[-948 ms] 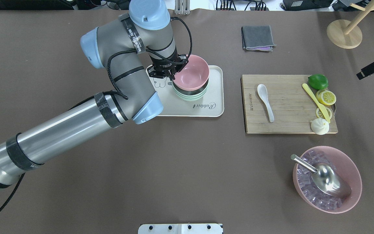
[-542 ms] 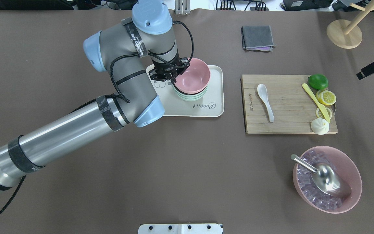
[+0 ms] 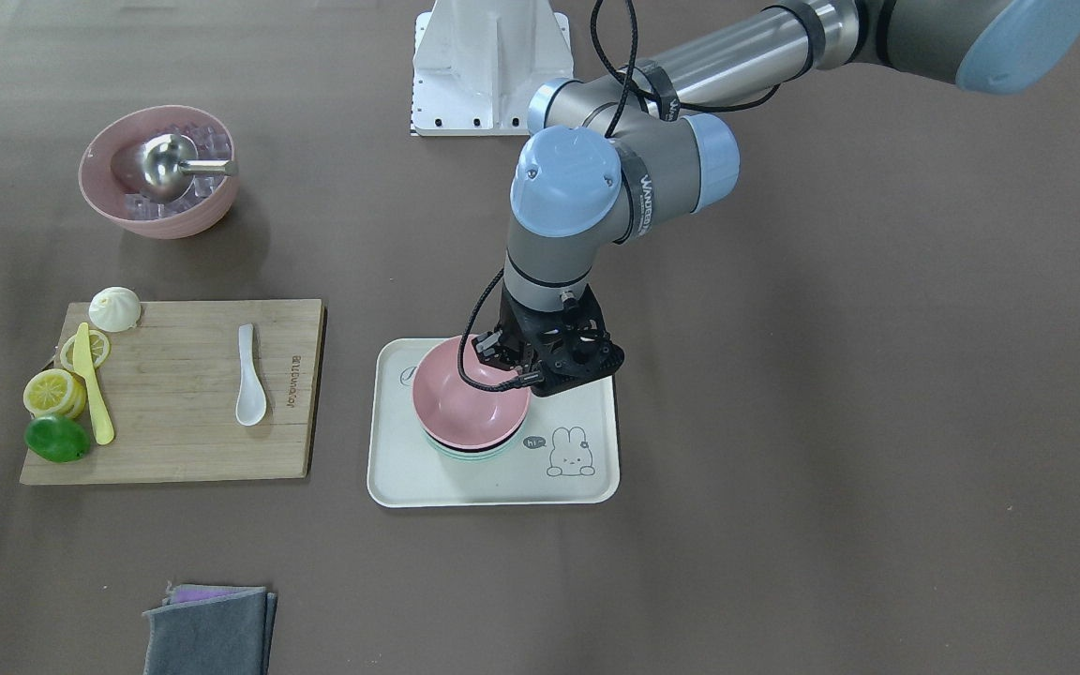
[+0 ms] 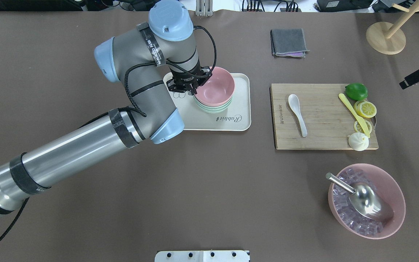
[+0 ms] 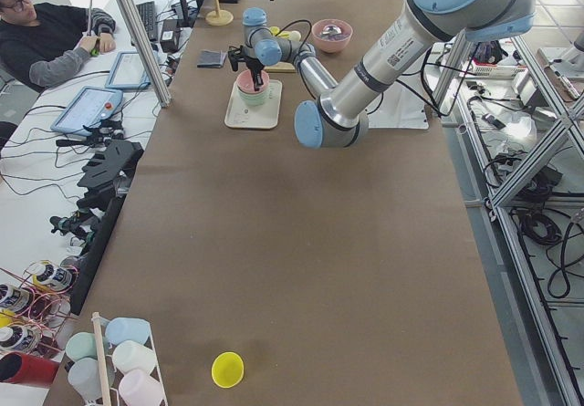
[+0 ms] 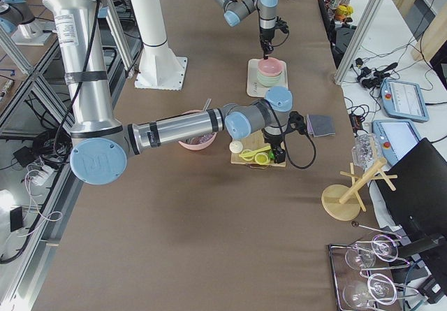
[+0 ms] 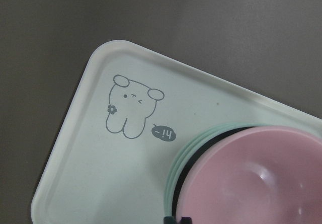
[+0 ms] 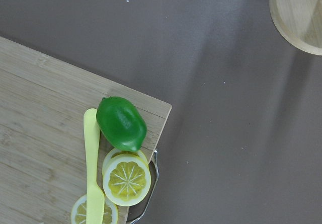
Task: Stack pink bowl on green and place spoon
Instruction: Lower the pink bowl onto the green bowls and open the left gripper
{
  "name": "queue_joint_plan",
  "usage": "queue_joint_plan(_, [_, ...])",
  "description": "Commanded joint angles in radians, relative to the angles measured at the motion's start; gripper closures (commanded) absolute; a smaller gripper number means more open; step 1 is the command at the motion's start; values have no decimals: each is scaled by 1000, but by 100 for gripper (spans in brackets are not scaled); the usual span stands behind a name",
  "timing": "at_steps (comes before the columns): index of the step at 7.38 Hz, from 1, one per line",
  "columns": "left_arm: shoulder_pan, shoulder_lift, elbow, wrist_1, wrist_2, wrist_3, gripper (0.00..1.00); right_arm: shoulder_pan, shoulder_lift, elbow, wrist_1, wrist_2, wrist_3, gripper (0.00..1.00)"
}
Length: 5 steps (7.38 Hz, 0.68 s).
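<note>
The pink bowl point(image 4: 216, 87) sits nested on the green bowl stack point(image 4: 213, 108) on the cream tray point(image 4: 231, 122). My left gripper point(image 4: 195, 87) is shut on the pink bowl's left rim; it also shows in the front view point(image 3: 502, 361). The left wrist view shows the pink bowl point(image 7: 256, 183) in the green one point(image 7: 176, 168). The white spoon point(image 4: 298, 114) lies on the cutting board point(image 4: 322, 109). My right gripper point(image 4: 418, 74) shows only as black parts at the right edge, beyond the board; I cannot tell its state.
On the board are a lime point(image 4: 356, 91), lemon slices point(image 4: 365, 108), a yellow knife point(image 4: 353, 112) and a white bun point(image 4: 358, 141). A large pink bowl point(image 4: 395, 189) with ice cubes and a metal scoop stands front right. A grey cloth point(image 4: 288, 42) and a wooden stand point(image 4: 386, 38) are at the back.
My left gripper has carried the pink bowl slightly down and toward me, settling it lower into the green stack. The spoon has not moved.
</note>
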Motion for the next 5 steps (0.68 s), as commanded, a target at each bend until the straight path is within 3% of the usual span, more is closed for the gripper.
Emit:
queue_joint_plan(1, [7,2,26,-40,0,0,100,0,0,-1,1,0,0,0])
queue_joint_plan(5, [7,4,30,-50,0,0,100,0,0,-3,0,0,0,0])
